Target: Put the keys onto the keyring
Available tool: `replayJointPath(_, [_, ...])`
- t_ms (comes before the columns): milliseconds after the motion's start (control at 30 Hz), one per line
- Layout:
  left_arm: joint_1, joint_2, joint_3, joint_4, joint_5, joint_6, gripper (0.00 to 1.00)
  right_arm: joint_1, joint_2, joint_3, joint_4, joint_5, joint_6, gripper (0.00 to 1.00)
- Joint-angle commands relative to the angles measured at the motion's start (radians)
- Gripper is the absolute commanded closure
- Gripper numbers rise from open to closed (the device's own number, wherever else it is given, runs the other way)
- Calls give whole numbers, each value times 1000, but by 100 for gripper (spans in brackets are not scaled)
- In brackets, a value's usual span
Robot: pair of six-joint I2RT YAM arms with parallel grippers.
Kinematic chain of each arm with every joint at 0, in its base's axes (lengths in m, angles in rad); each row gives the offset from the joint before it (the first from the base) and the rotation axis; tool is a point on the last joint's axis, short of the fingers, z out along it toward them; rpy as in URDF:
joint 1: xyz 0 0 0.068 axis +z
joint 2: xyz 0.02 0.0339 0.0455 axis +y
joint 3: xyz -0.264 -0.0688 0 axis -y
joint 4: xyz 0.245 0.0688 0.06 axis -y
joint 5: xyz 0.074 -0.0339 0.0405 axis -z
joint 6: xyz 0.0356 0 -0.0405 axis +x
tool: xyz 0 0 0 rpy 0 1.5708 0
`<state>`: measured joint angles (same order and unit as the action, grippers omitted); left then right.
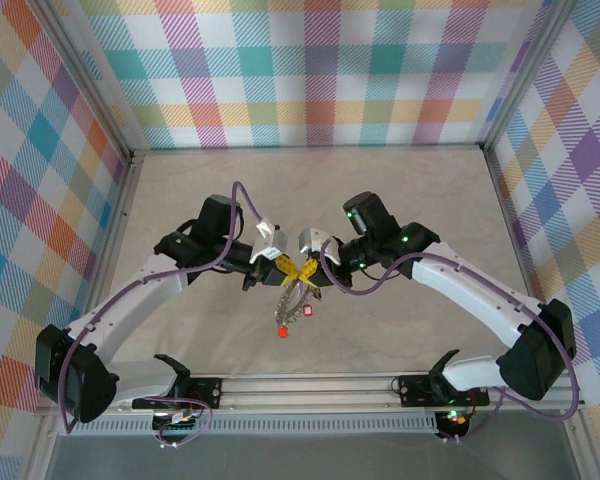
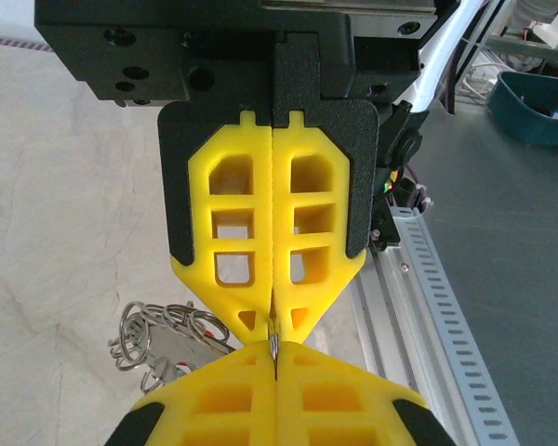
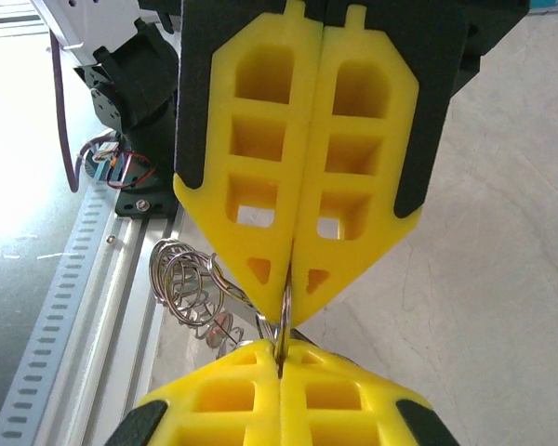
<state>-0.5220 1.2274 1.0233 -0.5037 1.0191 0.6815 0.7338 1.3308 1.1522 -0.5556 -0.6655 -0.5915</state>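
Note:
My two grippers meet tip to tip over the middle of the table. The left gripper (image 1: 285,266) (image 2: 275,353) and the right gripper (image 1: 306,270) (image 3: 281,359) are both shut on one thin silvery loop of the keyring (image 2: 274,336) (image 3: 285,316). In each wrist view the other gripper's yellow fingers (image 2: 251,232) (image 3: 260,186) point down at mine. The rest of the keyring, a tangle of wire rings (image 1: 295,295) (image 2: 163,336) (image 3: 184,282), hangs beside the tips. One red key head shows below the ring. A reddish key head (image 3: 218,334) sits among the loops.
The beige table (image 1: 400,190) is fenced by plaid walls. An aluminium rail (image 1: 310,385) (image 2: 446,307) (image 3: 84,307) with both arm bases runs along the near edge, well away from the grippers. A teal bin (image 2: 535,107) stands beyond the rail.

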Motion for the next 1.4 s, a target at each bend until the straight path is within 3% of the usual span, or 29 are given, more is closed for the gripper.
replayJointPath(0, [-12,-39,-17,22,28,-2,100,6,-43,-32,131,-52,21,93])
replayJointPath(100, [-11,-59,-41,103,42,-58,100,6,-75,-111,233,-46,80,85])
replayJointPath(233, [-12,-66,-65,171,44,-94,100,5,-93,-158,298,-49,126,83])
replayJointPath(567, [-11,-77,-79,217,52,-141,100,5,-90,-172,346,-28,141,85])
replayJointPath(733, [-12,-108,-129,374,37,-217,100,6,-75,-177,379,-36,160,85])
replayJointPath(967, [-12,-132,-166,450,22,-245,100,6,-65,-210,513,-63,246,85])
replayJointPath(1000, [-12,-136,-169,450,16,-246,100,5,-69,-216,527,-64,253,89])
replayJointPath(1067, [-12,-140,-168,425,-4,-232,100,5,-70,-213,515,-61,244,99])
replayJointPath(1233, [-2,-148,-75,39,-123,15,100,6,-66,-139,314,-25,110,100])
replayJointPath(1367, [5,-119,-28,-77,-163,52,100,6,-29,-37,123,-10,-8,100])
